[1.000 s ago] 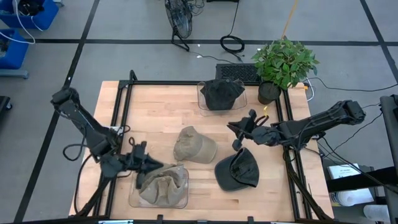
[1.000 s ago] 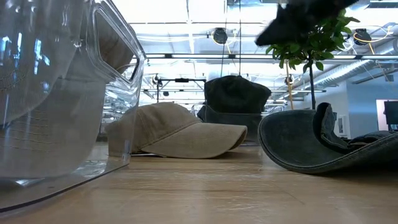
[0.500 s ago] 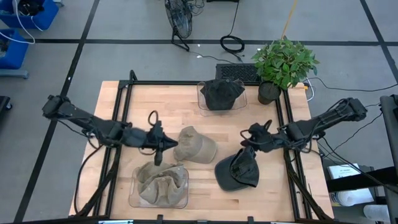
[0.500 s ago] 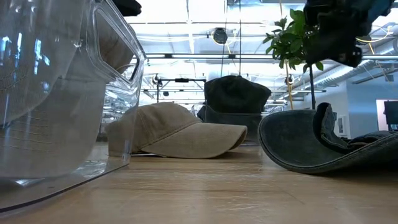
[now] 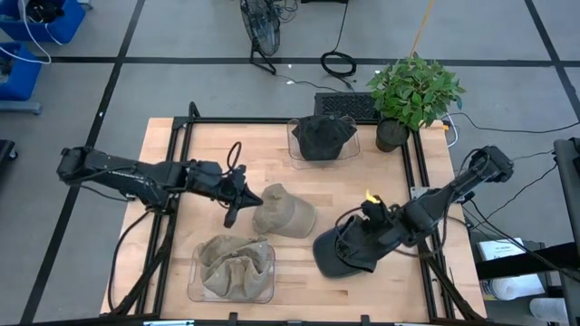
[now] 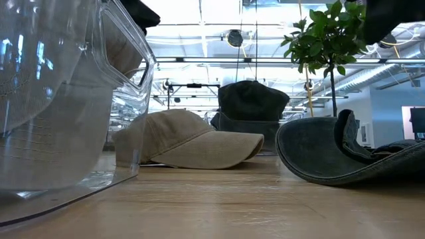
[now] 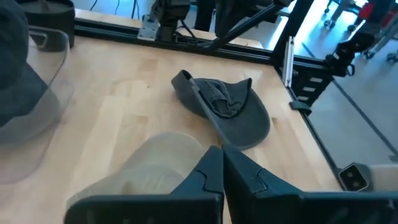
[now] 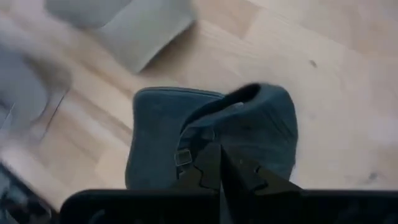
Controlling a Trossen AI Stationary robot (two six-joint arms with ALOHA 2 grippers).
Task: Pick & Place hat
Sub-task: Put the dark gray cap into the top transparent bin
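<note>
right gripper [image 5: 362,237]: clenched, nothing held, poised directly over dark hat [image 5: 344,250] lying upside down near table's right front | left gripper [image 5: 243,199]: clenched, empty, just beside tan hat [image 5: 284,212] at table centre | nearer arm: right for dark hat, left for tan hat | grasp judged not yet made

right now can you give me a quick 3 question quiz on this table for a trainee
1. True or false: the tan cap lies loose on the table, outside any bin.
2. Which cap is the right gripper over? A) tan B) dark cap C) cap in the far bin
3. What fills the near bin?

Key
1. True
2. B
3. A crumpled tan hat. The left gripper, shut, is beside the tan cap.
</note>
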